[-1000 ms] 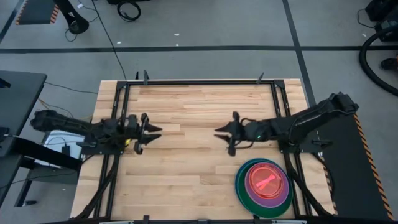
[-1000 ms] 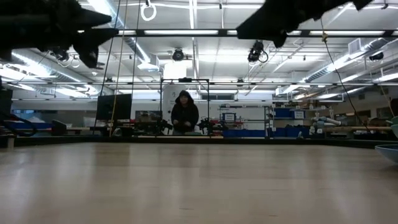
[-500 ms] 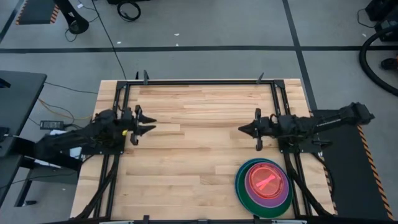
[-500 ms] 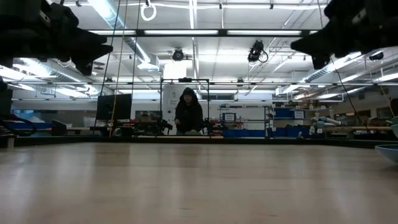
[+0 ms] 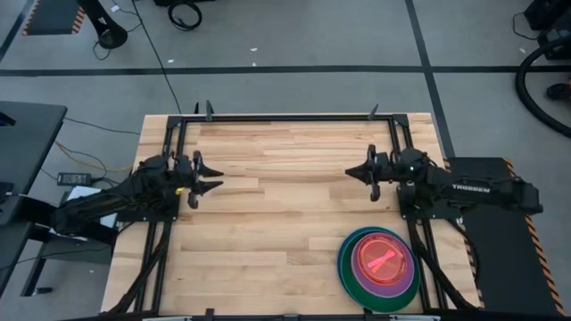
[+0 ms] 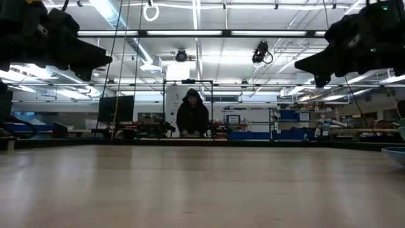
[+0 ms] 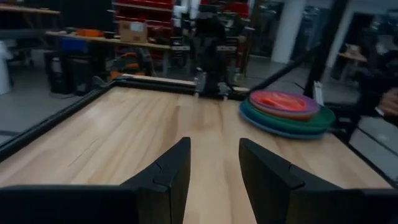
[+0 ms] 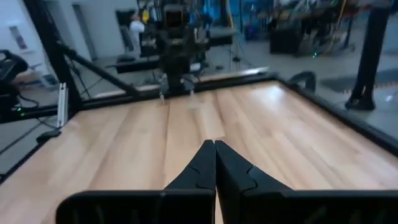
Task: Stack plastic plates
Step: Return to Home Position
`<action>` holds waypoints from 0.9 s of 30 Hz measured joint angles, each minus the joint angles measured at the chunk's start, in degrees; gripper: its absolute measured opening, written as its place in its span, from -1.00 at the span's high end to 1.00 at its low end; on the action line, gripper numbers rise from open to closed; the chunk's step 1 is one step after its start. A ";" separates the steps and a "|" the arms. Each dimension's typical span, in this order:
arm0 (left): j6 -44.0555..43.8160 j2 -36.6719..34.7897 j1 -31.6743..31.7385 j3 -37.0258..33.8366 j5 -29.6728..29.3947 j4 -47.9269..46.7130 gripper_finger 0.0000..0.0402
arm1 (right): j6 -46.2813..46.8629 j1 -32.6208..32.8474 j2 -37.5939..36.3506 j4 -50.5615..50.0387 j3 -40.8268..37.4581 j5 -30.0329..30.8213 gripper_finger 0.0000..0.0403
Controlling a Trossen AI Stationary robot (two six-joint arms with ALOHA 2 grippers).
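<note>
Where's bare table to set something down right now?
Free: the whole middle of the table between the left gripper and right gripper, and the strip from the plate stack across to the left arm's side. Crowded: only the corner on the right arm's side, where the stack sits.

Only one piece of writing can be read. In the high view, white capital letters spell "TROSSEN" on the dark upper side of the right arm (image 5: 468, 187). The lettered link lies just beyond the right edge of the surface (image 5: 268, 232), outward from the right pincer (image 5: 350, 172). Any lettering on shelves and boxes in the room behind is too small to make out.
</note>
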 joint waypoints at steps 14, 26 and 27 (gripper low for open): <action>2.52 -2.16 4.94 0.02 1.16 -7.68 0.29 | -0.20 2.21 -26.09 -11.13 -4.41 2.23 0.97; -6.77 -2.86 6.41 -1.65 0.85 -3.60 0.29 | -3.78 4.70 -26.77 -10.10 -4.41 11.29 0.90; -6.42 -2.80 6.43 -1.66 0.54 -3.51 0.29 | -3.77 4.70 -26.77 -10.27 -4.41 11.74 0.89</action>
